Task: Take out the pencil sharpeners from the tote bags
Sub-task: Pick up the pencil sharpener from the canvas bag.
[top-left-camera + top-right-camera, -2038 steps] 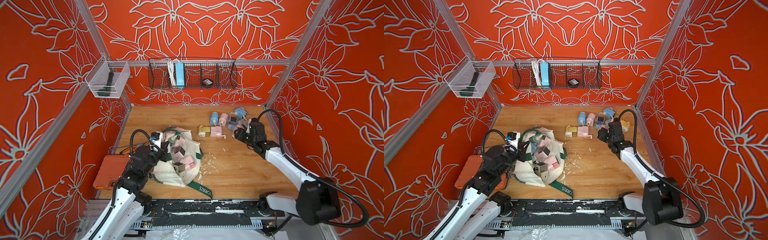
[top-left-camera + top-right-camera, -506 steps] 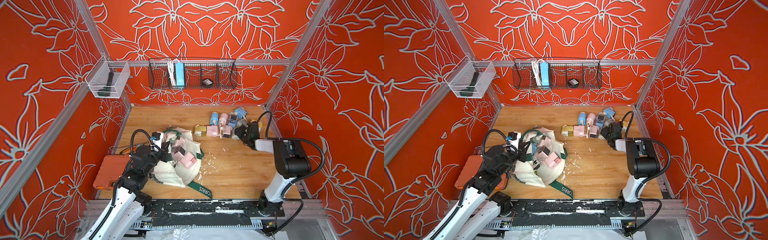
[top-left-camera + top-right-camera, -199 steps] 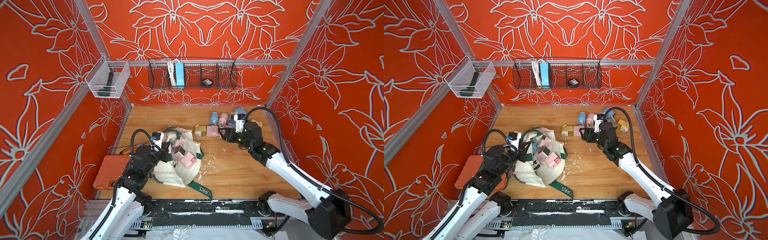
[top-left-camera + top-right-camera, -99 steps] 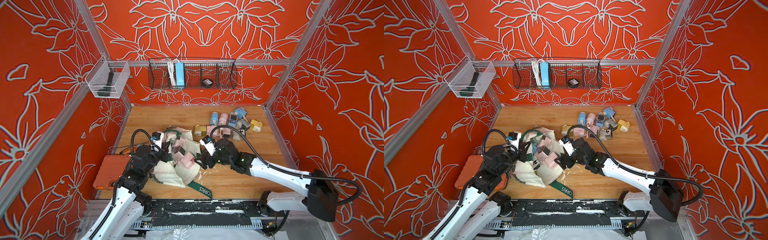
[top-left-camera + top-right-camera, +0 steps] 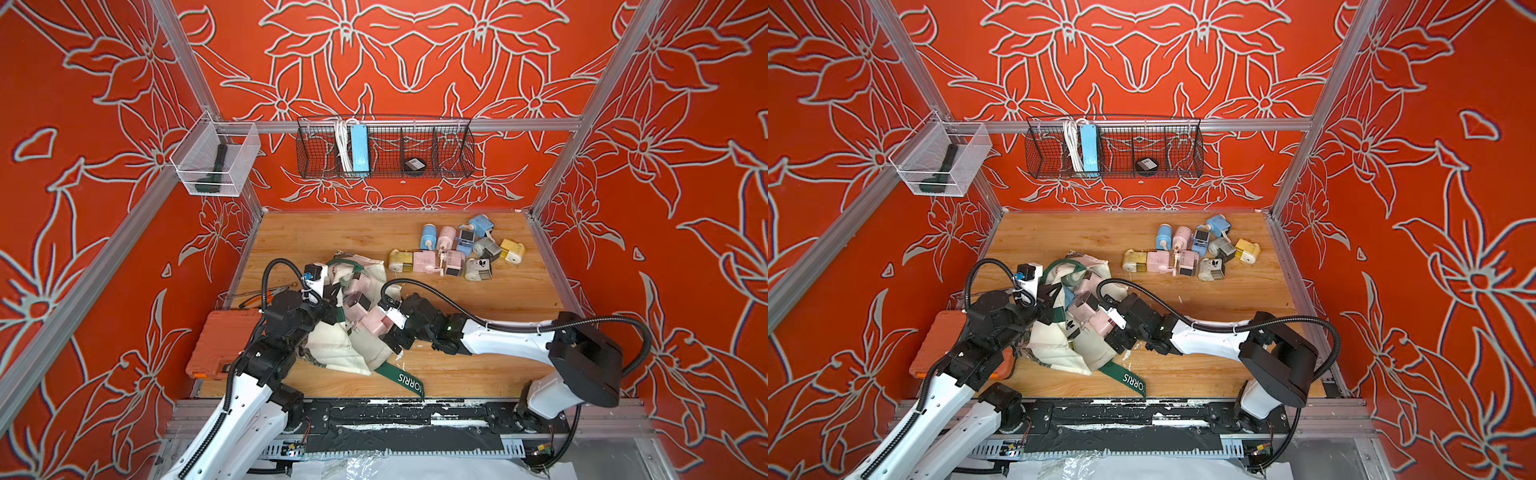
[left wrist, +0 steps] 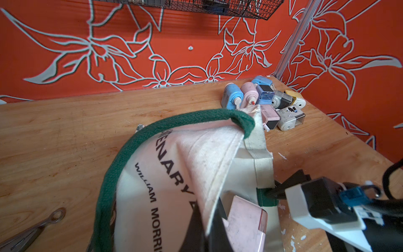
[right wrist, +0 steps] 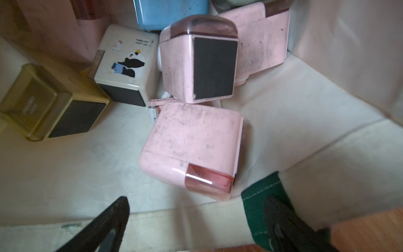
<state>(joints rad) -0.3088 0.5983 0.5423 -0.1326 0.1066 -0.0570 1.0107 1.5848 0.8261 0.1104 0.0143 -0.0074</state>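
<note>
pink, white, yellow and blue pencil sharpeners (image 7: 192,148) lie inside the cream tote bag (image 5: 332,353) on the bench (image 5: 332,237), the farthest ones cut off by canvas folds. right gripper (image 7: 194,222) hangs at the bag mouth, jaws wide apart and empty. left gripper (image 6: 207,218), mostly hidden by cloth, is clamped on the bag's rim.

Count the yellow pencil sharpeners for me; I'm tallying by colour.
3. One yellow sharpener at the loose pile's end nearest the tote bag, one at its far end by the wall, one inside the bag. Others may be hidden there.
</note>
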